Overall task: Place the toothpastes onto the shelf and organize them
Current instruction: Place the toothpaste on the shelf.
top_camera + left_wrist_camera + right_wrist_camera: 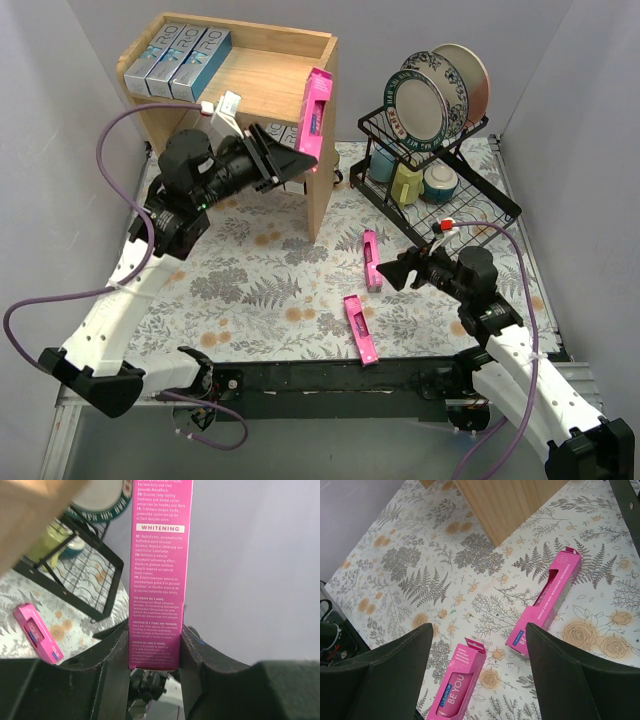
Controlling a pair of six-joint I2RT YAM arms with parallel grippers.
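Note:
My left gripper (283, 160) is shut on a hot pink toothpaste carton (313, 112), held upright by the right side of the wooden shelf (270, 80); its jaws clamp the carton's lower end (160, 580). Three silver-and-teal cartons (178, 60) lie side by side on the shelf's top at the left. Two more pink cartons lie on the floral table: one (372, 259) mid-table, one (360, 327) near the front edge. Both show in the right wrist view, the far one (549, 602) and the near one (457, 685). My right gripper (392, 272) is open and empty above them.
A black wire dish rack (440, 170) with plates (425, 100) and cups (407, 182) stands at the back right, close to the shelf's right panel. The rack also shows in the left wrist view (85, 575). A purple cable loops left of the left arm.

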